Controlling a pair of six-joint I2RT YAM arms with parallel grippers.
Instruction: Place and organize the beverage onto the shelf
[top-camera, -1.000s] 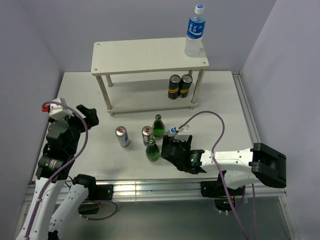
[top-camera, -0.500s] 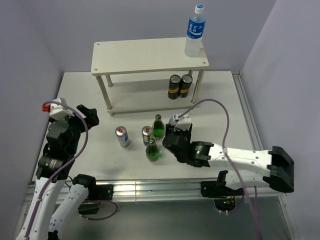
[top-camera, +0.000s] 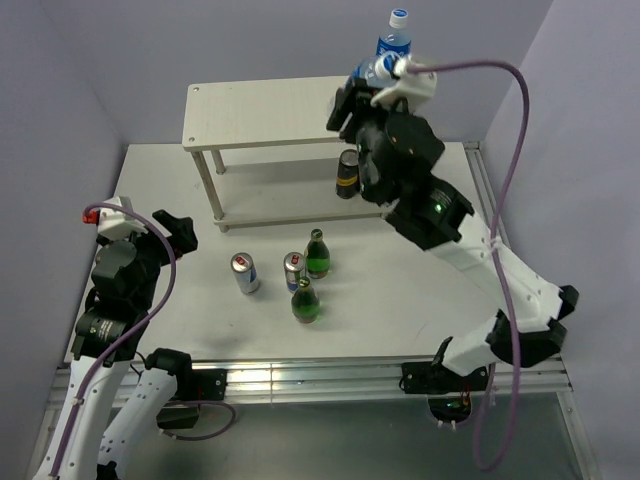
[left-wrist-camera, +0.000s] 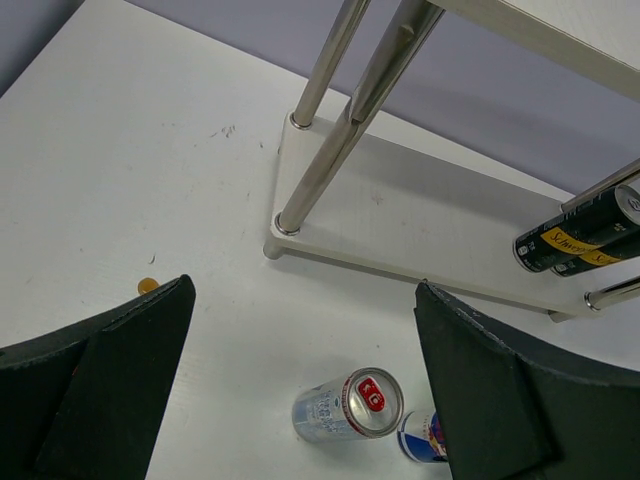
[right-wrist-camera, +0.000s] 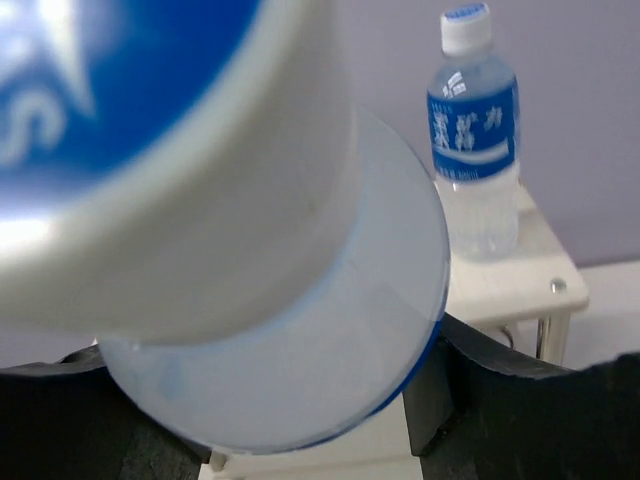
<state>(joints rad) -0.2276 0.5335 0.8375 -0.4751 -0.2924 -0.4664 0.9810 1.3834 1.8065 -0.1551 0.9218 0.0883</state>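
Risen from desk (top-camera: 440, 260) to shelf (top-camera: 270, 110) top, the right hand (top-camera: 352, 100) clamps a blue-labelled bottle (right-wrist-camera: 250, 250) beside the standing bottle (top-camera: 392, 45), seemingly ready for placing; left hand (top-camera: 178, 228) gapes wide.

**Top external view:** we are looking down from high behind the near edge of the table (top-camera: 380, 300) toward the shelf (top-camera: 260, 110).

**Left wrist view:** we are facing forward, well above the table, toward the shelf legs and two black cans (left-wrist-camera: 575, 235).

**Right wrist view:** we are sitting almost against a blue-and-white bottle (right-wrist-camera: 280, 330), facing the shelf-top corner and an upright water bottle (right-wrist-camera: 475, 140).

All three views are sharing the shelf.
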